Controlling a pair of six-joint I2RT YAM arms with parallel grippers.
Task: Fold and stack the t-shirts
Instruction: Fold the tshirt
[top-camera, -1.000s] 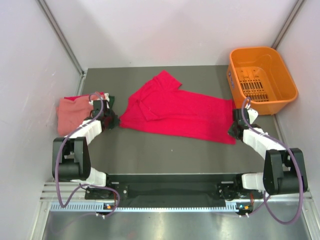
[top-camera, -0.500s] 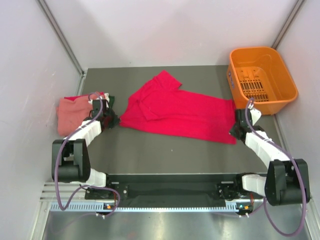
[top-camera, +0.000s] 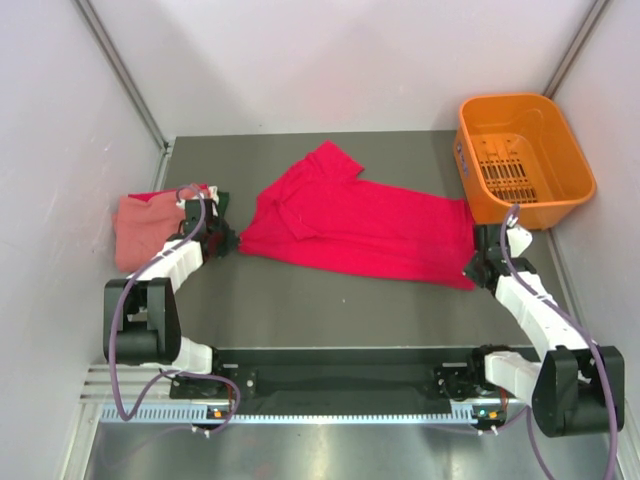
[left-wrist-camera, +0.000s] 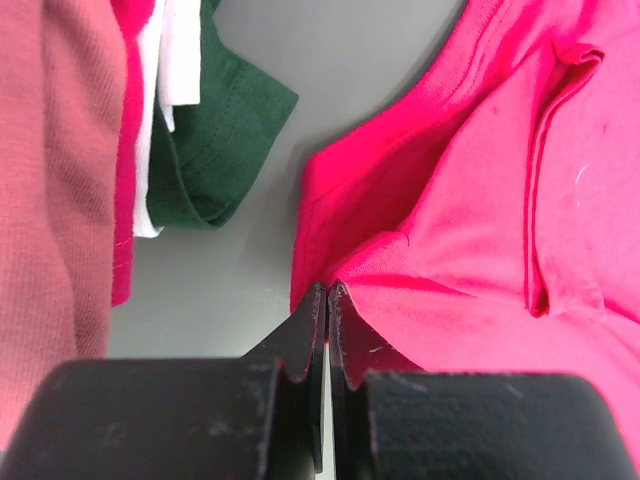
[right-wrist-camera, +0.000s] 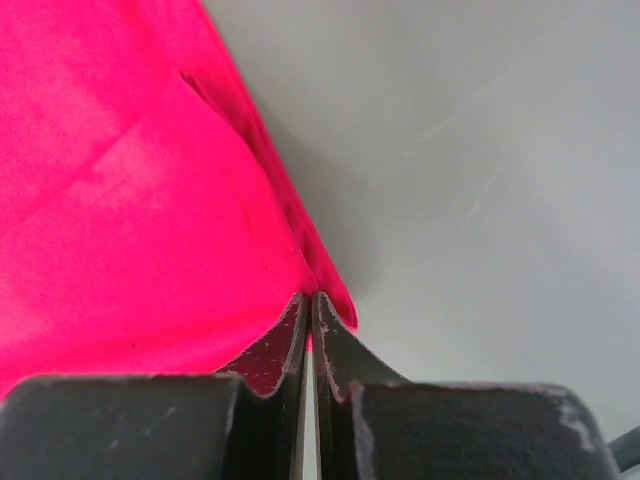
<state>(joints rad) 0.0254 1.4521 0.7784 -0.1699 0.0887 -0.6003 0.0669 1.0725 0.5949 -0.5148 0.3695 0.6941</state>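
Note:
The crimson red t-shirt (top-camera: 350, 225) lies spread across the middle of the table. My left gripper (top-camera: 229, 241) is shut on its left corner, where the black jaws pinch the cloth edge in the left wrist view (left-wrist-camera: 328, 291). My right gripper (top-camera: 476, 266) is shut on the shirt's near right corner, also seen in the right wrist view (right-wrist-camera: 310, 298). A stack lies at the far left with the salmon pink shirt (top-camera: 140, 228) on top. The dark green shirt (left-wrist-camera: 215, 130) and a pale shirt (left-wrist-camera: 172, 60) stick out from under it.
An orange plastic basket (top-camera: 525, 150) stands at the back right corner, close behind my right arm. White walls close in both sides. Bare grey table (top-camera: 330, 310) runs between the shirt and the near edge.
My right gripper has moved right and toward the near edge with the shirt corner, drawing the right hem out. The left gripper has stayed in place.

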